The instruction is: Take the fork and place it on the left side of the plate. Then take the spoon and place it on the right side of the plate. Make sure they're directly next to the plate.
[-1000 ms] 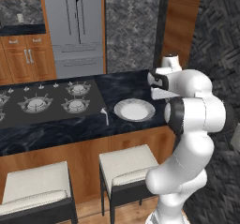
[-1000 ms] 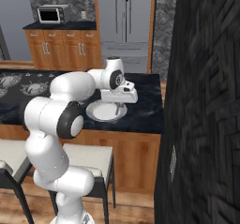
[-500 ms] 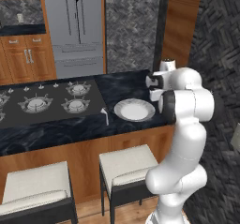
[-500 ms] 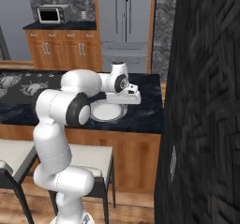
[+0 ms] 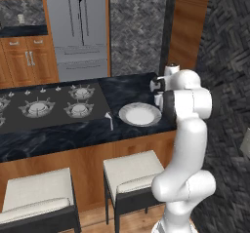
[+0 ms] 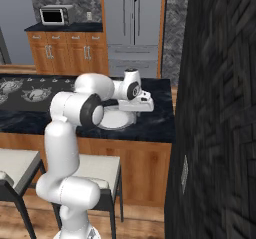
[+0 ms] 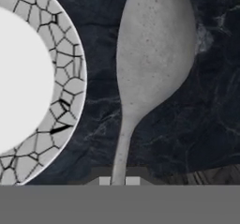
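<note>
Clamped tight on the thin handle of the silvery-white, round-bowled spoon (image 7: pixel 152 54), the two-finger gripper (image 7: pixel 118 181) holds it at frame centre, just beside the round white plate's (image 7: pixel 65 85) crackled grey rim, apparently to set it alongside.

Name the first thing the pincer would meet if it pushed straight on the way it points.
Likely the dark counter beside the plate; the pincer, shut on the spoon, looks down at it. Depth is unclear.
</note>
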Robot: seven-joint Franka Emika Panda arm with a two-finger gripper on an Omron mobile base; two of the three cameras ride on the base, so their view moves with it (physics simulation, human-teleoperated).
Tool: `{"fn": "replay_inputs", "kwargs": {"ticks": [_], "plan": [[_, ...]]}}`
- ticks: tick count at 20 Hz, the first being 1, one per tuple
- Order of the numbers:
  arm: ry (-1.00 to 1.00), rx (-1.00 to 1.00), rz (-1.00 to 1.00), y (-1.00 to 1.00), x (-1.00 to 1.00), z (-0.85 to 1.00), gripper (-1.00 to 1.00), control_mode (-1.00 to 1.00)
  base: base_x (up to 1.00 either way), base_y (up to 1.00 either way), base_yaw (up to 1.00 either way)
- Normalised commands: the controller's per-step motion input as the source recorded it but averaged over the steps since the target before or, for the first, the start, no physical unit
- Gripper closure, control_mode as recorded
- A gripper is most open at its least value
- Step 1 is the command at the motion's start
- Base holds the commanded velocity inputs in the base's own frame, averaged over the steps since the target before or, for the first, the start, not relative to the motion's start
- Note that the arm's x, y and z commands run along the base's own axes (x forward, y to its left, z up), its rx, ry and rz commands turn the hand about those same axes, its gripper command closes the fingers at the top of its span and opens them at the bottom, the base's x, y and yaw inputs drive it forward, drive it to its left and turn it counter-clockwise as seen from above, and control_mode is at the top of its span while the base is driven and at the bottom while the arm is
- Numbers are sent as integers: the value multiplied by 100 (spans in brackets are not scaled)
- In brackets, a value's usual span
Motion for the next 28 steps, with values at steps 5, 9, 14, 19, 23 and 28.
{"fn": "replay_inputs", "kwargs": {"ticks": [5, 9, 14, 19, 23, 28], "plan": [[0, 0, 2, -12, 30, -31, 100, -100, 0, 0, 0], [0, 0, 3, -14, 35, -36, 100, -100, 0, 0, 0], [0, 0, 3, -5, 32, -39, 100, -100, 0, 0, 0], [0, 0, 3, -3, 32, -37, 100, -100, 0, 0, 0], [0, 0, 3, -5, 31, -36, -100, -100, 0, 0, 0], [0, 0, 2, -9, 11, -10, -100, -100, 0, 0, 0]]}}
